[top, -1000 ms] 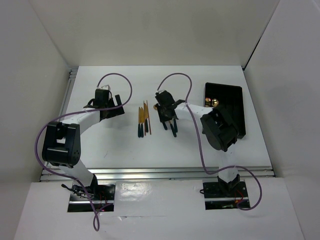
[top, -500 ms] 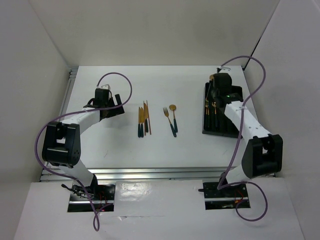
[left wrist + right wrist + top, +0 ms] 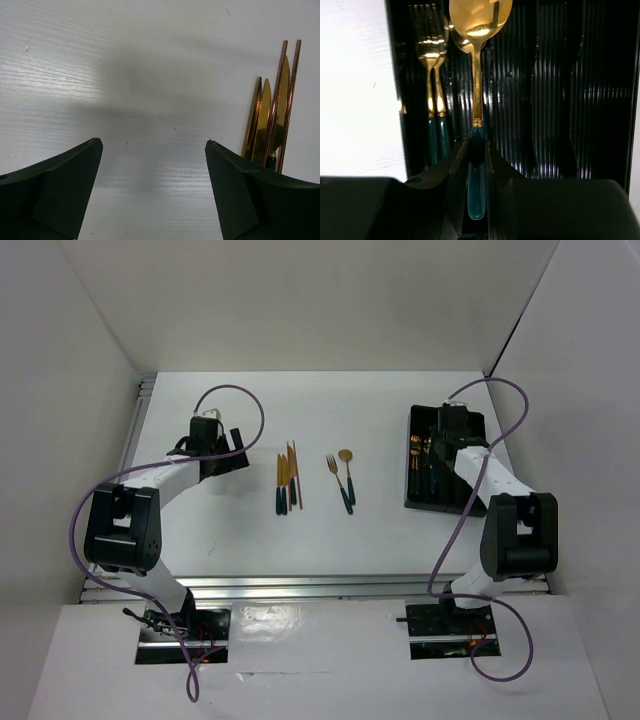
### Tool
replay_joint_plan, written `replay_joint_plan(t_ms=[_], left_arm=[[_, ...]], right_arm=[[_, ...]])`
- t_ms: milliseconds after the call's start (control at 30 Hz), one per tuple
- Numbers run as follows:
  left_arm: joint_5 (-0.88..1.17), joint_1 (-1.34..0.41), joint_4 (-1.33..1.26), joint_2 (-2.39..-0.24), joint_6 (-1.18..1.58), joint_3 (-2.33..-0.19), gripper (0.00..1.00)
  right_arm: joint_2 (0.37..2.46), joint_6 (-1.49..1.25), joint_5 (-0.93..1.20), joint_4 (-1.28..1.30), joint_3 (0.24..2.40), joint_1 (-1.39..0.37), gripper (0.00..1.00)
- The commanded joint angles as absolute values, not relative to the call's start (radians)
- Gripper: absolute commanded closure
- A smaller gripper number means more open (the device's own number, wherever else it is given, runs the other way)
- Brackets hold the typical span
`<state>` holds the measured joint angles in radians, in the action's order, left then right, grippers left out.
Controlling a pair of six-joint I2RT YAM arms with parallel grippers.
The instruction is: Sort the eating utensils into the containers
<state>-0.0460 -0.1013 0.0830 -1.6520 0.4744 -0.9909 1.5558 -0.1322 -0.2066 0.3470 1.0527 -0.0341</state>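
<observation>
Over black tray [image 3: 545, 100] | right gripper [image 3: 476, 147] pinching spoon [image 3: 477, 90] by teal handle | left gripper [image 3: 152, 145] spread, beside knives [image 3: 272, 120]

Right wrist view: gold-bowled, teal-handled spoon [image 3: 480, 20] cut at top edge.
Left wrist view: gold serrated knives [image 3: 265, 120] and copper-gold sticks [image 3: 297, 50], lower ends behind right-hand finger.
Top view: black ribbed tray [image 3: 420, 420] with gold cutlery inside.

Gold, teal-handled spoon [image 3: 477, 75]; black ribbed tray [image 3: 545, 100]

You'll find no readable text, label, brand, number or sign in any of the three views here.
</observation>
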Motion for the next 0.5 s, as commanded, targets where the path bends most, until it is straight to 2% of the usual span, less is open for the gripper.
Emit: replay_joint_plan(t_ms=[0, 433, 467], left_arm=[[-0.035, -0.097, 0.063, -1.621, 0.474, -0.991, 0.01], [-0.026, -0.097, 0.054, -1.64, 0.474, -1.0, 0.01], [-0.026, -0.097, 0.054, -1.64, 0.474, -1.0, 0.01]], right_arm=[[1.58, -0.103, -0.199, 0.324, 1.049, -0.028, 0.82], [1.715, -0.092, -0.19, 0.314, 1.068, -0.028, 0.82], [1.726, -0.092, -0.19, 0.314, 1.077, -0.028, 0.8]])
